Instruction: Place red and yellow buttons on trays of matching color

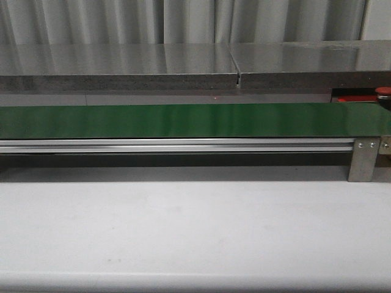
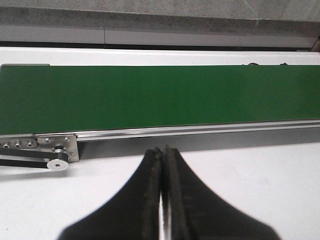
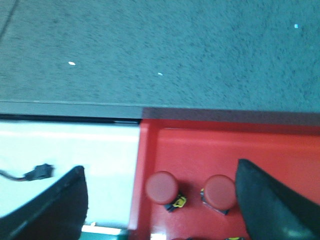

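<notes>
In the right wrist view two dark-red buttons (image 3: 161, 187) (image 3: 220, 191) stand side by side on the bright red tray (image 3: 210, 145), near its rim. My right gripper (image 3: 160, 167) hangs open above them with nothing between its fingers; one finger (image 3: 65, 205) is over the white surface and the other (image 3: 270, 200) over the tray. In the front view the tray's edge (image 1: 354, 98) and one red button (image 1: 383, 91) show at the far right, behind the belt. My left gripper (image 2: 162, 150) is shut on nothing, over the white table just in front of the belt. No yellow button or yellow tray is in view.
The long green belt (image 1: 183, 120) runs across on an aluminium rail (image 1: 177, 145), with a bracket (image 1: 365, 160) at the right and a pulley (image 2: 56, 163) at its left end. A grey shelf (image 1: 122, 67) lies behind it. A black cable plug (image 3: 40, 172) lies beside the tray.
</notes>
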`<state>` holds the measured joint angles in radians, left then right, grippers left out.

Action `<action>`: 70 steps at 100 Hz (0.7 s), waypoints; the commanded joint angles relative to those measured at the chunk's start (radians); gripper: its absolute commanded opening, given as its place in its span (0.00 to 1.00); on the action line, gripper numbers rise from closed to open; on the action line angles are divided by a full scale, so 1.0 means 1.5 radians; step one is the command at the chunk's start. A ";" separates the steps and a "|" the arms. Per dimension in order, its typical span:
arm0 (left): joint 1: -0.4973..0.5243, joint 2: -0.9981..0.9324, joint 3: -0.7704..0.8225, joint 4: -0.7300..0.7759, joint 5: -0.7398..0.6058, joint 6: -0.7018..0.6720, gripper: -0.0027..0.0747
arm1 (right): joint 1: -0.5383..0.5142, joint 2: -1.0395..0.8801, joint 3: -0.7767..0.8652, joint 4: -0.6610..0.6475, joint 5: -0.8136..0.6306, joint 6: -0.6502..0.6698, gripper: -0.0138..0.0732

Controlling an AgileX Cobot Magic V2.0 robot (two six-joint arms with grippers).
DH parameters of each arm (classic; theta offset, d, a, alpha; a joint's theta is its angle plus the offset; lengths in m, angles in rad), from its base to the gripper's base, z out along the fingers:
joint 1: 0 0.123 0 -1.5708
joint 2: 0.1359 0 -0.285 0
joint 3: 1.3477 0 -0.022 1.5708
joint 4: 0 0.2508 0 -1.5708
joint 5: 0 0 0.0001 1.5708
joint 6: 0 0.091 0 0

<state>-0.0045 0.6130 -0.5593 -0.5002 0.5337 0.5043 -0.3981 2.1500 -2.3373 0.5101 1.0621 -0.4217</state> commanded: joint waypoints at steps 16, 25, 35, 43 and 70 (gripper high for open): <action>-0.003 0.000 -0.020 -0.020 -0.047 -0.001 0.01 | 0.077 -0.141 -0.006 -0.043 0.019 0.034 0.85; -0.003 0.000 -0.020 -0.020 -0.047 -0.001 0.01 | 0.125 -0.181 0.020 -0.126 0.020 0.061 0.85; -0.003 0.000 -0.020 -0.020 -0.047 -0.001 0.01 | 0.176 -0.228 0.056 -0.188 0.019 0.083 0.85; -0.003 0.000 -0.020 -0.020 -0.047 -0.001 0.01 | 0.209 -0.263 0.097 -0.203 0.014 0.092 0.85; -0.003 0.000 -0.020 -0.020 -0.047 -0.001 0.01 | 0.242 -0.436 0.327 -0.203 -0.079 0.117 0.85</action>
<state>-0.0045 0.6130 -0.5593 -0.5002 0.5337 0.5043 -0.0372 1.6341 -1.9366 0.2131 1.0631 -0.2582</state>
